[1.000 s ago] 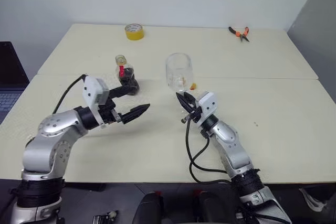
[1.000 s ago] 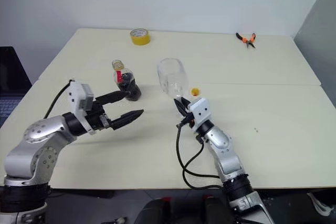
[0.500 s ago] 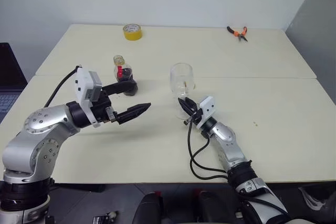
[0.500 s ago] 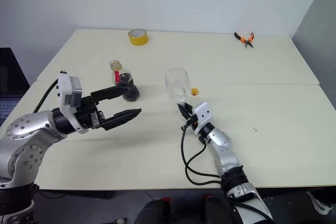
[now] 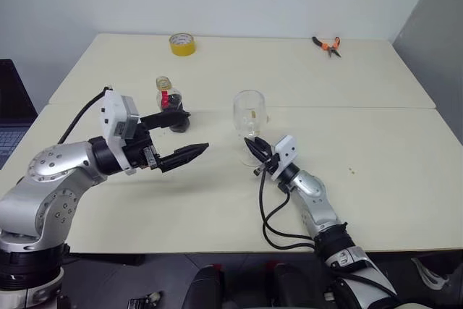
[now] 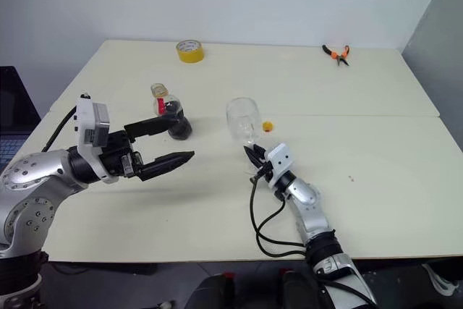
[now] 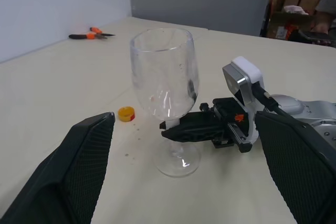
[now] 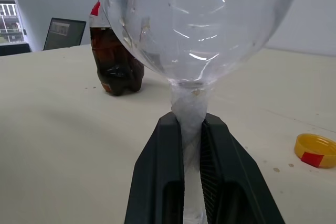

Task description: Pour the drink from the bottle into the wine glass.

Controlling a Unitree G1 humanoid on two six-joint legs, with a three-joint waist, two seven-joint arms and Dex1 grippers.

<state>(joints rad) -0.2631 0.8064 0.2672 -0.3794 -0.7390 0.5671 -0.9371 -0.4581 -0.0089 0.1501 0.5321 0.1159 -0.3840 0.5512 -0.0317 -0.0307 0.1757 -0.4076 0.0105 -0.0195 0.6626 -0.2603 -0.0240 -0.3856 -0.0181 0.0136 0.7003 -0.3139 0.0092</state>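
Clear stemmed wine glass (image 5: 249, 112) upright near the middle of the pale surface (image 5: 376, 179), bowl empty, round foot resting flat. Thin stem pinched between the two black fingers (image 8: 160, 182) of the right end effector (image 5: 255, 151), clenched on the glass just under the bowl, reaching in from the near side. Just beyond and to the right of the glass, a small yellow cap (image 7: 126, 114) with a red patch, lying loose on the surface. To the left of the glass and a little farther back, the small squat bottle (image 5: 171, 103), upright, neck uncapped, red label band below the neck, dark brown drink (image 8: 115, 56) filling the rounded lower body. Left end effector (image 5: 177, 135) released, its two black fingers spread wide and held above the surface: the far finger reaching up beside the bottle's lower body, whether touching it impossible to tell, the near finger pointing toward the glass, well short of it. Farther out, a roll of yellow tape (image 5: 183, 43) near the far left edge of the surface, and orange-handled pliers (image 5: 328, 44) near the far right corner. Dark laptop (image 5: 13, 110) at the left margin, off the surface.
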